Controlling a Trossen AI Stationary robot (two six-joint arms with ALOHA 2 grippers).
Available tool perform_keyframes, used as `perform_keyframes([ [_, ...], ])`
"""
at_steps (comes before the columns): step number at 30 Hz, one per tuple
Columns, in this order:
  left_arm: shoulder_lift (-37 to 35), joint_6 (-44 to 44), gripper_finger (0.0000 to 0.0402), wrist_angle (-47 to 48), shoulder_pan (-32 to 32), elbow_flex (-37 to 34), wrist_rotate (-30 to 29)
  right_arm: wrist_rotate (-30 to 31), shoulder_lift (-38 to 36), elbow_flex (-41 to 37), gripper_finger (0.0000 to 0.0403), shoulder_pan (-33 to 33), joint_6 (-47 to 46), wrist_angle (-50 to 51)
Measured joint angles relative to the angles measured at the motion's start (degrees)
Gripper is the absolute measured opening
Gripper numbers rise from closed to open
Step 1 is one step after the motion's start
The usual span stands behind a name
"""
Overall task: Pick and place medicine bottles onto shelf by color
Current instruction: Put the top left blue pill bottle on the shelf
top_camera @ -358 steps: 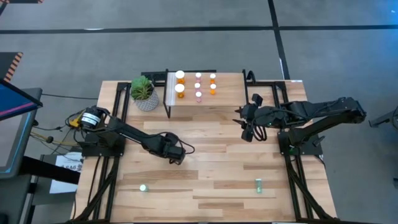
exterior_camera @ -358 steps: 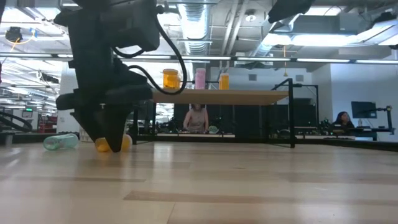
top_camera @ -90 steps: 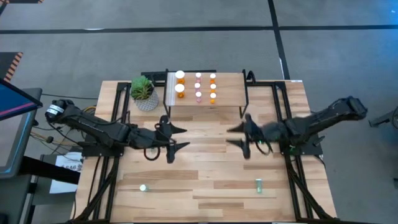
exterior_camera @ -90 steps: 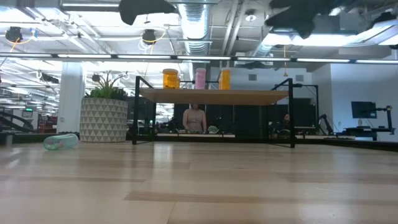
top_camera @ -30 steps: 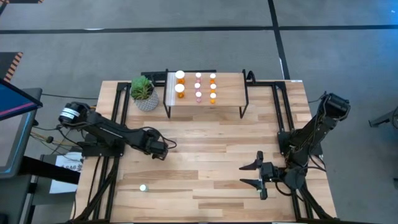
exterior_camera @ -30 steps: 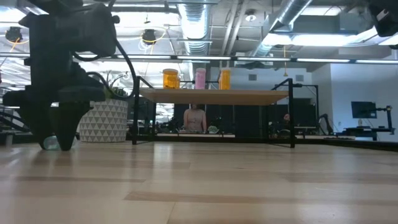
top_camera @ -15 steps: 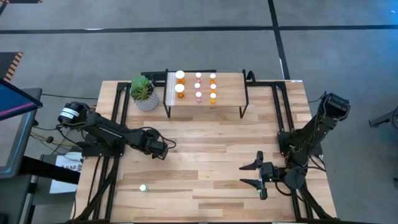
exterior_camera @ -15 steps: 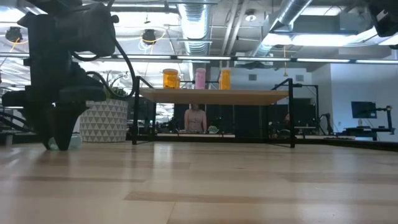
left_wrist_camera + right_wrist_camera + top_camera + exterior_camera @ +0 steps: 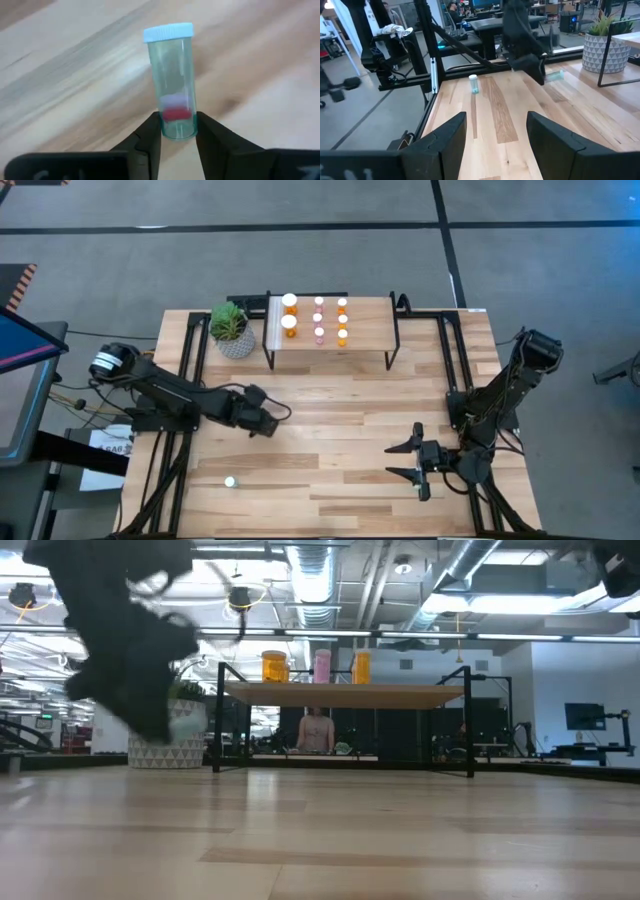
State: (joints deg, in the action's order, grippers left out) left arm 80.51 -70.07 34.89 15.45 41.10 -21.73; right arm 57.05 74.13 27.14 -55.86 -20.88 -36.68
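Note:
My left gripper (image 9: 268,421) hangs over the table's left middle, shut on a green-teal medicine bottle (image 9: 172,80) with a white cap (image 9: 168,32). The same bottle (image 9: 554,76) also appears in the right wrist view. A second green-teal bottle (image 9: 230,481) stands on its base near the front left. The shelf (image 9: 330,345) at the back carries orange (image 9: 289,323) and pink (image 9: 319,332) bottles standing in rows. My right gripper (image 9: 395,461) waits open, level, at the front right, with nothing between its fingers. My left gripper pinches the bottle's base end (image 9: 176,131) between its two fingers (image 9: 150,137). It comes slanting down from the table's left. The bottle sticks out past the fingertips with its cap end away from them, tilted and lifted clear of the table.
A potted plant (image 9: 232,330) in a patterned white pot stands just left of the shelf. The shelf's black legs (image 9: 218,720) rise from the tabletop. Bare planks (image 9: 340,410) spread between the two arms.
My left gripper has taken hold of the green-teal bottle that lay on the table and risen with it, tipping and drifting a little toward the table's right. The bottle has come clear of the tabletop.

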Motion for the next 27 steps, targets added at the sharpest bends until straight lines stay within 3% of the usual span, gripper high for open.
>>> perform_keyframes([
  [7, -2.01, 19.48, 0.0088, -25.93, 5.64, 0.07, -10.27, 0.00, 0.00, 0.01, 0.0230, 0.18, 3.17, -3.94],
  [14, -1.56, 41.66, 0.0088, -53.84, 8.07, 0.15, -11.54, -0.05, 0.00, 0.03, 0.0230, 3.15, 9.02, -11.10],
  [20, -1.32, 51.05, 0.0088, -62.78, 8.17, 0.17, -7.34, -2.27, 0.00, 0.03, 0.0230, 7.02, 12.76, -15.75],
  [27, 2.05, 57.62, 0.0088, -69.57, 7.00, 0.21, -4.69, -11.15, 0.00, 0.72, 0.0230, 14.17, 14.07, -16.55],
])
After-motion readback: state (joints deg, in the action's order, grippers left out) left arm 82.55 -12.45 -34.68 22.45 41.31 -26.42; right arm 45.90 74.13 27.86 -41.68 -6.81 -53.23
